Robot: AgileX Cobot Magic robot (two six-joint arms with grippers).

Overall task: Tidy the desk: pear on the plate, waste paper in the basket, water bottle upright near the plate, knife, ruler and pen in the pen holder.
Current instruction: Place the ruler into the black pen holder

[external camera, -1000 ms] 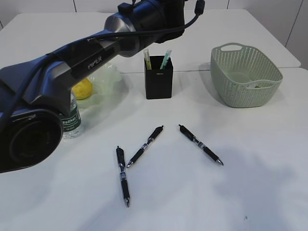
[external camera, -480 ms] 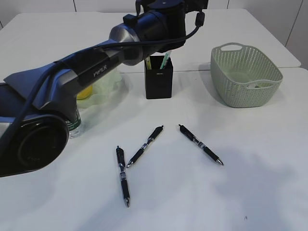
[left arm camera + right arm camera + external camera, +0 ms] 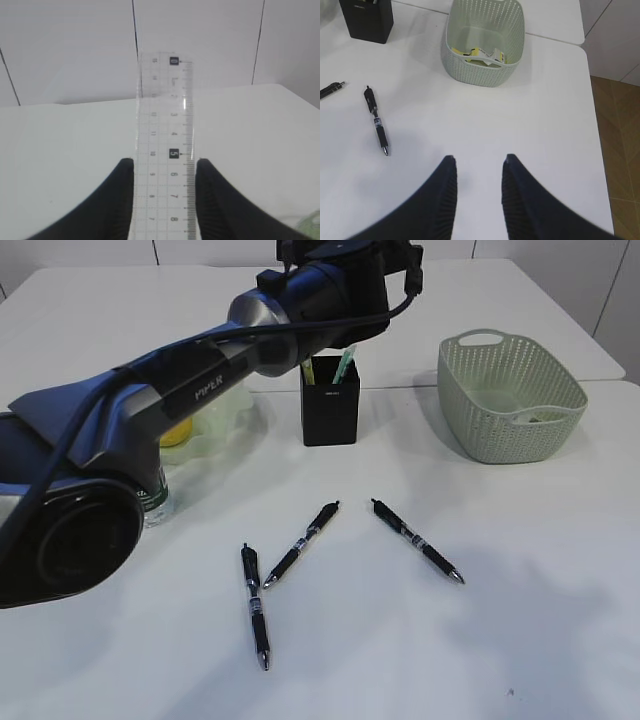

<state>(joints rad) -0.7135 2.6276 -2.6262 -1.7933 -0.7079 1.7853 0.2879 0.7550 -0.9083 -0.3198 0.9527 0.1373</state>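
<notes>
- White panelled walls back the large plain white desk point(image 3: 520, 640), where three black click pens point(image 3: 302, 543) lie loose in front of the small square matte black pen holder point(image 3: 330, 412).
- Much stays hidden: the left arm point(image 3: 200, 380) crosses the exterior view and covers most of the pale green ruffled glass plate point(image 3: 225, 410), leaving only a sliver of the small yellow pear point(image 3: 176, 432) on it and the lower part of the clear water bottle with its dark green label point(image 3: 153, 502), upright just beside the plate.
- Its wrist hangs above the pen holder, the claw itself cut off at the frame's top edge.
- Seen from the left wrist, the left gripper point(image 3: 164, 172) is clamped on the short clear plastic ruler point(image 3: 164, 150), which stands on end between the dark fingers point(image 3: 117, 200).
- Over bare desk, the right gripper point(image 3: 479, 167) holds nothing, jaws apart.
- Crumpled yellow and white waste paper point(image 3: 482, 54) lies inside the sage green oval basket point(image 3: 485, 75).
</notes>
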